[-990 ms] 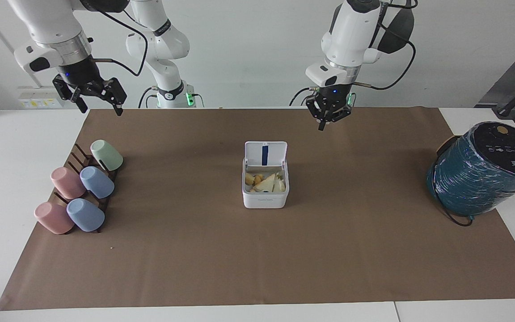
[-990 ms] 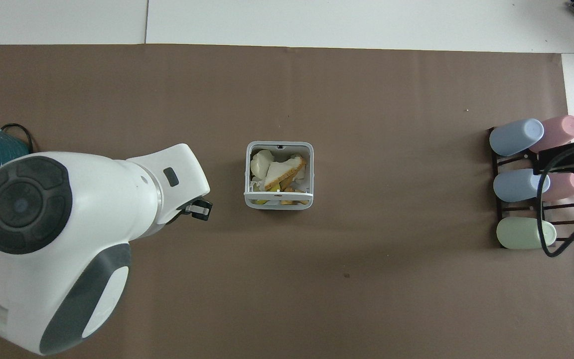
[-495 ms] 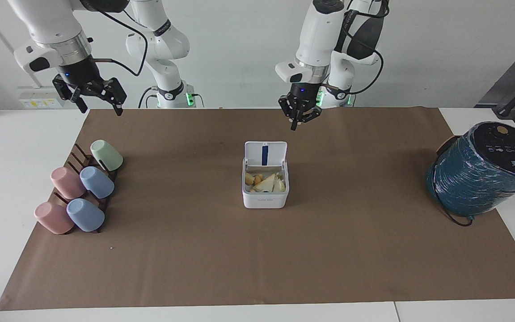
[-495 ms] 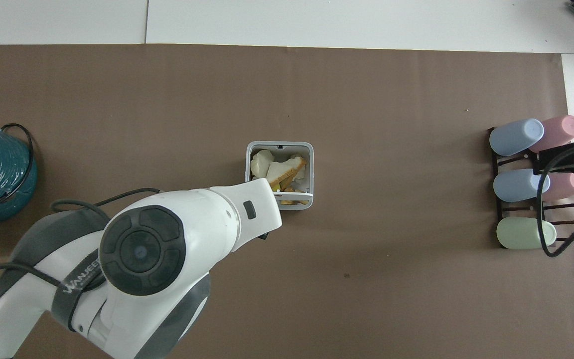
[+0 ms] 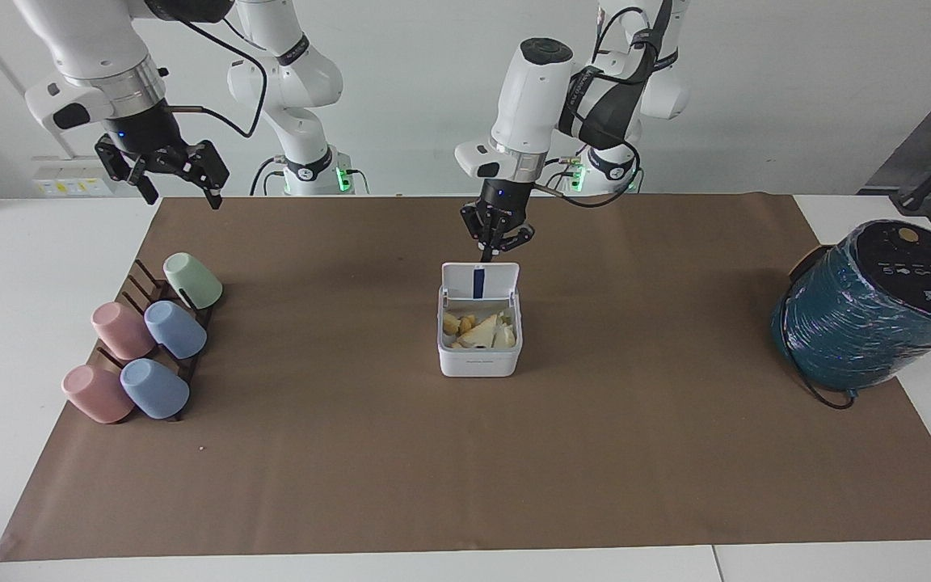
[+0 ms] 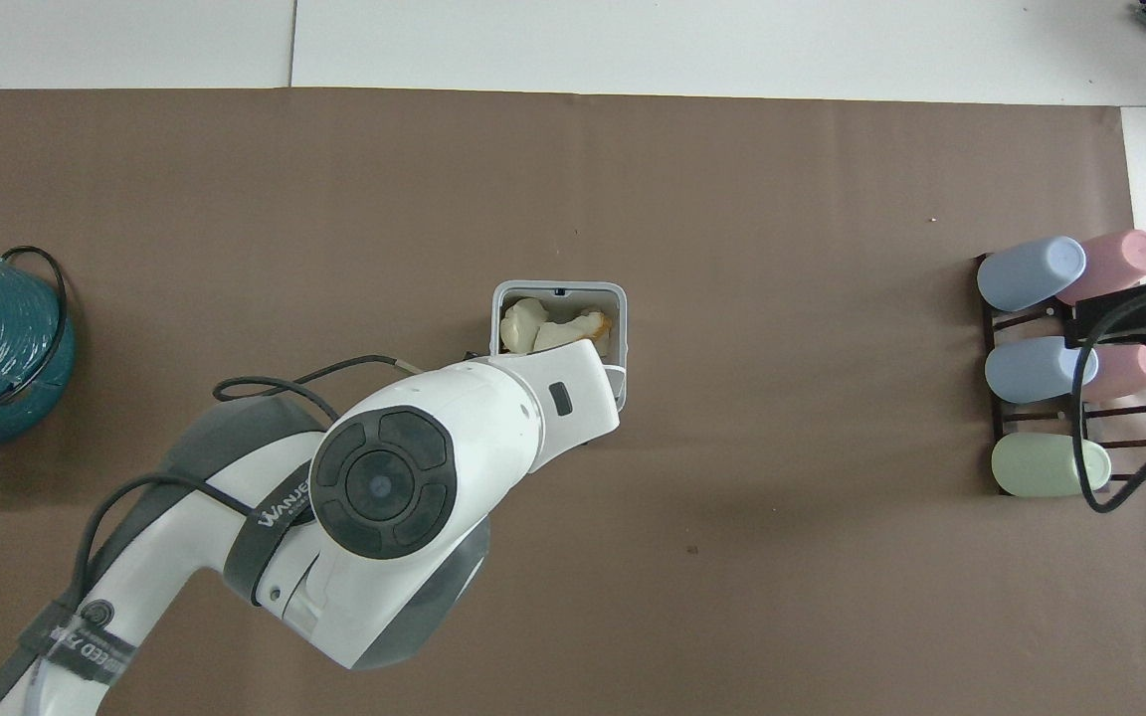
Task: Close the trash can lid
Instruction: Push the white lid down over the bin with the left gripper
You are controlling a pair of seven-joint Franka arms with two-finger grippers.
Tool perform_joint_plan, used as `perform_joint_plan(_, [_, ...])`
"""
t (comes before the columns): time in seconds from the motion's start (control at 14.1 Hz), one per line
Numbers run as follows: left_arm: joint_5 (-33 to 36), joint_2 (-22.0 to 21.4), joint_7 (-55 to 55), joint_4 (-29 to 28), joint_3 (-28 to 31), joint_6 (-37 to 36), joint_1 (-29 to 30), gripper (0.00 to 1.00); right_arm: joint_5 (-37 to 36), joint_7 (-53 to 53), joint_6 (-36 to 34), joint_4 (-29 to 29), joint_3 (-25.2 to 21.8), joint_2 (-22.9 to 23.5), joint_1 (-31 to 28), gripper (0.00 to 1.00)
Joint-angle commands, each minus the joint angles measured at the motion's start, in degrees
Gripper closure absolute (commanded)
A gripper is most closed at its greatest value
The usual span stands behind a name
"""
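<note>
The small white trash can (image 5: 479, 361) stands at the middle of the brown mat with food scraps (image 5: 479, 330) inside. Its lid (image 5: 480, 281) stands nearly upright on the edge nearer the robots, blue strip showing. My left gripper (image 5: 490, 252) points down just over the lid's top edge, fingers together and empty; I cannot tell whether it touches. In the overhead view the left arm covers the lid and part of the trash can (image 6: 558, 289). My right gripper (image 5: 181, 198) is open and empty, waiting high over the cup rack.
A dark rack with several pastel cups (image 5: 142, 339) lies toward the right arm's end and also shows in the overhead view (image 6: 1050, 368). A large teal wrapped cylinder (image 5: 869, 315) with a black cable stands at the left arm's end of the table.
My left arm has swung in from the left arm's end and lowered, bringing its gripper over the lid's top edge. The lid has begun to tip toward the bin; the bin and the right arm have not moved.
</note>
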Motion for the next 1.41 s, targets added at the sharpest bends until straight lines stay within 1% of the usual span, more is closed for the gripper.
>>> perform_joint_plan(0.0, [0.8,3.2,-0.9,2.3,0.4,2.8,0.0,1.00,1.2,-0.8,-0.5,0.1,0.1,-0.4,-0.5,0.00])
perform_joint_plan(0.35, [0.8,5.9,-0.4,2.1,0.4,10.3,1.9,1.00,1.2,-0.8,-0.5,0.1,0.1,-0.4,-0.5,0.00])
perform_joint_plan(0.64, [0.7,10.7,-0.8,3.0,0.5,15.0,2.1,1.00,1.2,-0.8,-0.5,0.1,0.1,-0.4,-0.5,0.00])
perform_joint_plan(0.78, [0.7,14.6,-0.9,5.9,0.5,15.5,2.2,1.00,1.2,-0.8,-0.5,0.1,0.1,-0.4,-0.5,0.00])
perform_joint_plan(0.92, [0.6,16.5,-0.8,7.8,0.7,15.6,2.2,1.00,1.2,-0.8,-0.5,0.1,0.1,-0.4,-0.5,0.00])
perform_joint_plan(1.13, [0.7,18.5,-0.8,8.1,0.8,17.5,2.2,1.00,1.2,-0.8,-0.5,0.1,0.1,-0.4,-0.5,0.00])
perform_joint_plan(1.34, [0.7,19.3,-0.4,7.9,1.0,17.8,2.4,1.00,1.2,-0.8,-0.5,0.1,0.1,-0.4,-0.5,0.00])
